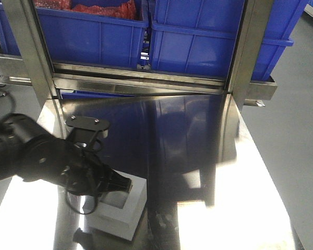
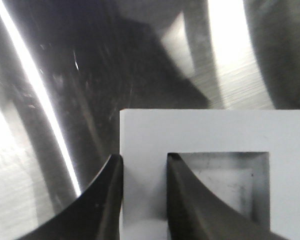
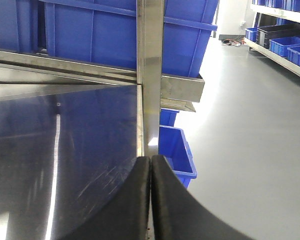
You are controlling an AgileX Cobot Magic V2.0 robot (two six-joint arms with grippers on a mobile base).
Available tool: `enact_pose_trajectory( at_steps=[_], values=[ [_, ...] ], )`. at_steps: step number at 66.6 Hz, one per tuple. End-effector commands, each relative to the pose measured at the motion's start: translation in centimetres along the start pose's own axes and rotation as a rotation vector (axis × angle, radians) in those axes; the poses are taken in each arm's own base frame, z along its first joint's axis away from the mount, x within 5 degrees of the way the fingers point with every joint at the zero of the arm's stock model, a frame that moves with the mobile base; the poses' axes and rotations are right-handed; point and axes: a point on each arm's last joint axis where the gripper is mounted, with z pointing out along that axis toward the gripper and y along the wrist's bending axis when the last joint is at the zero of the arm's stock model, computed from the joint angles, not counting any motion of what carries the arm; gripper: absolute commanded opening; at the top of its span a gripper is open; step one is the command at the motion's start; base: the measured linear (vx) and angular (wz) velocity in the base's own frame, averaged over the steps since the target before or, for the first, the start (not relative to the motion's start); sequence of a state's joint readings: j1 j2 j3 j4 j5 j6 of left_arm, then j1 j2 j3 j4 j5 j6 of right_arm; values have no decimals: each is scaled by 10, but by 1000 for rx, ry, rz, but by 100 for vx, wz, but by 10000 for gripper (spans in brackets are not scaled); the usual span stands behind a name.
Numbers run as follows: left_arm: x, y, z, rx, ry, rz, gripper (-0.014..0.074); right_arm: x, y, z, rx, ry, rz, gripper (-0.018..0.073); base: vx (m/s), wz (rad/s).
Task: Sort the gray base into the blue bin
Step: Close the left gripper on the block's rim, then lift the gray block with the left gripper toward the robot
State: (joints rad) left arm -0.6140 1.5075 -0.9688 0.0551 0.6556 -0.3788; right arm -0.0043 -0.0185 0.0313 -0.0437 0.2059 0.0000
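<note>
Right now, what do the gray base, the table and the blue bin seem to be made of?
Gray base: matte, even gray, crisp edges, probably molded plastic or resin.
Table: brushed metal, likely stainless steel; it shows fine scratches and mirror-like reflections.
Blue bin: smooth, slightly glossy plastic with molded ribs.

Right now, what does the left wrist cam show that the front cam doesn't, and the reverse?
Left wrist only: the left gripper with its fingers straddling one wall of the gray block, one finger down in the square recess. Front only: the blue bins on the steel rack, and the black arm. Both: block, gripper, shiny table.
</note>
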Motion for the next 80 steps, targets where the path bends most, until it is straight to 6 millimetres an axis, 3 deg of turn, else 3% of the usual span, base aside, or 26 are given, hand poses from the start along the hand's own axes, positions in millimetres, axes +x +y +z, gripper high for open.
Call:
enact_pose_trajectory(
  at_steps=[1, 30, 42, 60, 80],
  values=[
    [-7, -3, -36, 75, -231, 25, -8, -6, 0, 0, 3, -82, -20, -5, 0, 0],
    [68, 25, -119, 214, -668, 79, -7, -6, 0, 0, 3, -84, -20, -5, 0, 0],
    [105, 39, -139, 224, -803, 142, -8, -6, 0, 0, 3, -84, -20, -5, 0, 0],
    [152, 56, -153, 286, -1014, 133, -8, -6, 0, 0, 3, -84, -20, -5, 0, 0],
    [163, 60, -158, 302, -1075, 129, -8, -6, 0, 0, 3, -83, -20, -5, 0, 0]
  ],
)
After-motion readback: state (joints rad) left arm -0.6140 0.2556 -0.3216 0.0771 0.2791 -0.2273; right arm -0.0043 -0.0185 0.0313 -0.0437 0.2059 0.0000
